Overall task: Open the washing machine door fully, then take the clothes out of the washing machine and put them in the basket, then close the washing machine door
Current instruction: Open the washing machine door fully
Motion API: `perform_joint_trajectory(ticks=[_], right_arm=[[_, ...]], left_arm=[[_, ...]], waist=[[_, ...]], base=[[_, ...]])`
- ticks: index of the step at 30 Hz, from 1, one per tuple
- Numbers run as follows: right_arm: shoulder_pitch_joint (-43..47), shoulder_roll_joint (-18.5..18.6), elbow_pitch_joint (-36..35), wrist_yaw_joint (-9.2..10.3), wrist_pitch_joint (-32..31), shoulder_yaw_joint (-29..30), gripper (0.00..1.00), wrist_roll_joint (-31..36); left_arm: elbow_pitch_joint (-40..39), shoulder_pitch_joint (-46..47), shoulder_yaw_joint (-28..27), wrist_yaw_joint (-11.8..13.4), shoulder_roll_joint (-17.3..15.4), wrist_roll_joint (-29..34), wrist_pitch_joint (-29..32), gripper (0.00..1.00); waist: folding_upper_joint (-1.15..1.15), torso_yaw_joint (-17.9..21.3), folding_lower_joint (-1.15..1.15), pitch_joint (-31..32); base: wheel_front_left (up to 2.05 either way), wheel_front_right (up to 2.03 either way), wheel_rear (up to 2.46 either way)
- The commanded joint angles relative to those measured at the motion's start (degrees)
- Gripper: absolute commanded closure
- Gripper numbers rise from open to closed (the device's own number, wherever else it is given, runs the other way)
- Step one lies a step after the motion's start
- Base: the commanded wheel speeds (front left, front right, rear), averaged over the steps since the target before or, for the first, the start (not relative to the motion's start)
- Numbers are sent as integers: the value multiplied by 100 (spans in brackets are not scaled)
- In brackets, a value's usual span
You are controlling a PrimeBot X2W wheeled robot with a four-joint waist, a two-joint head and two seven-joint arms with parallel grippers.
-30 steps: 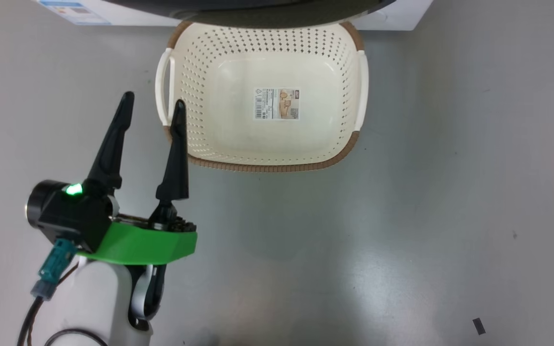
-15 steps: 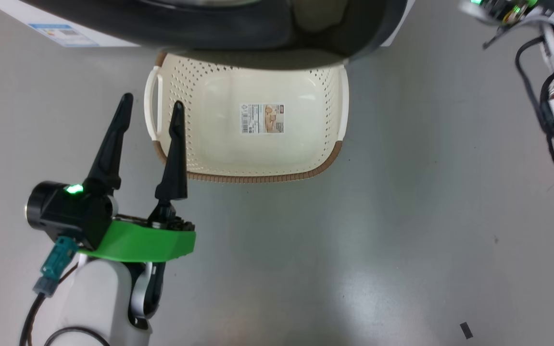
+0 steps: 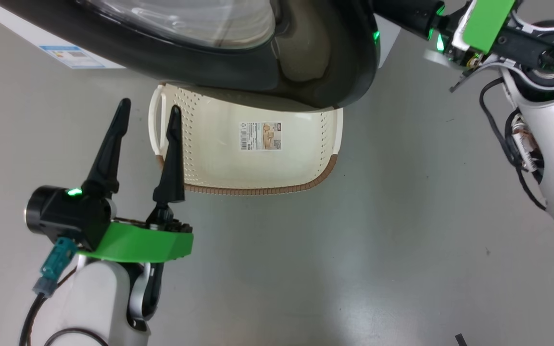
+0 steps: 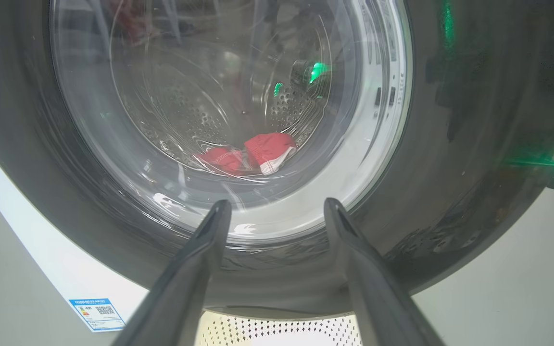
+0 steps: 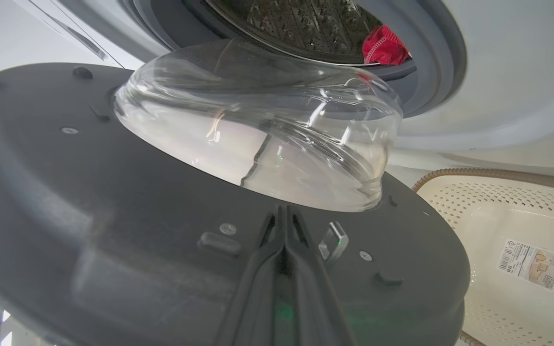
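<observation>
The washing machine door (image 3: 238, 72), black-rimmed with a glass bowl, stands partly open and hangs over the far half of the cream basket (image 3: 258, 185). My right gripper (image 3: 387, 12) reaches in at the door's right edge. In the right wrist view it is shut (image 5: 284, 211), with its tips at the door's inner face (image 5: 113, 230) just below the glass. Red clothes (image 5: 385, 45) lie in the steel drum of the washing machine (image 5: 498, 96). Through the door's glass (image 4: 229, 96) the left wrist view shows these clothes (image 4: 262, 154) too. My left gripper (image 3: 150, 106) is open beside the basket's left handle, holding nothing.
Grey floor lies all around the basket. A blue label (image 3: 72, 52) marks the washer's white front at the upper left. My right arm's pale forearm and black cables (image 3: 546, 144) run down the right side. A small dark scrap (image 3: 460, 339) lies on the floor at the lower right.
The head camera has shifted. The door has swung further out and covers more of the basket. My right arm has come into view at the upper right. The left gripper has stayed put.
</observation>
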State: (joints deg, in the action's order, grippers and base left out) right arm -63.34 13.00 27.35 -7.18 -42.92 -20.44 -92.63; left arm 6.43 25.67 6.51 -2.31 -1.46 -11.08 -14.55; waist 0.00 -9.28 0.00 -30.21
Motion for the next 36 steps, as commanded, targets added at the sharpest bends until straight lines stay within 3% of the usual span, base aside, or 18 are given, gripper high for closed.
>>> perform_joint_trajectory(ticks=[1,2,3,4,5,6,10,15,21,26,36], right_arm=[[139,-138,-151,-31,70,1,100,107],[151,-139,-144,-31,160,10,87,171],[166,-145,-147,-31,259,14,59,239],[187,-143,-166,-31,355,8,49,313],[212,-137,-185,-31,491,15,7,397],[241,-133,-205,-31,639,23,0,479],[439,-44,-525,-31,1550,-49,0,1021],[877,197,-852,-31,3122,-476,0,1860],[1247,491,-619,-31,5262,-1110,0,2692],[1418,500,-306,-31,5766,-1330,0,3187],[2488,-199,-1093,-31,5790,442,0,5700]], left_arm=[[-107,-139,-211,10,-142,9,-45,0],[-107,-144,-218,8,-142,10,-45,0],[-109,-148,-226,7,-142,11,-45,0],[-112,-151,-235,5,-142,12,-45,0],[-116,-155,-243,1,-142,8,-45,0],[-119,-157,-248,-1,-142,2,-45,0],[-120,-160,-267,-7,-142,-37,-45,0],[-98,-181,-340,10,-142,-100,-45,0],[-63,-198,-387,11,-142,-89,-45,0],[-60,-203,-419,26,-142,-67,-45,0],[-63,-181,-424,0,-142,-20,-45,0]], waist=[[0,22,0,20],[0,33,0,23],[0,46,0,23],[0,60,0,25],[0,76,0,25],[0,91,0,23],[0,158,0,31],[0,265,0,86],[0,355,0,156],[0,443,0,185],[0,539,0,193]], base=[[0,0,0],[0,0,0],[0,0,0],[0,0,0],[0,0,0],[0,0,0],[0,0,0],[0,0,0],[0,0,0],[0,0,0],[0,0,0]])
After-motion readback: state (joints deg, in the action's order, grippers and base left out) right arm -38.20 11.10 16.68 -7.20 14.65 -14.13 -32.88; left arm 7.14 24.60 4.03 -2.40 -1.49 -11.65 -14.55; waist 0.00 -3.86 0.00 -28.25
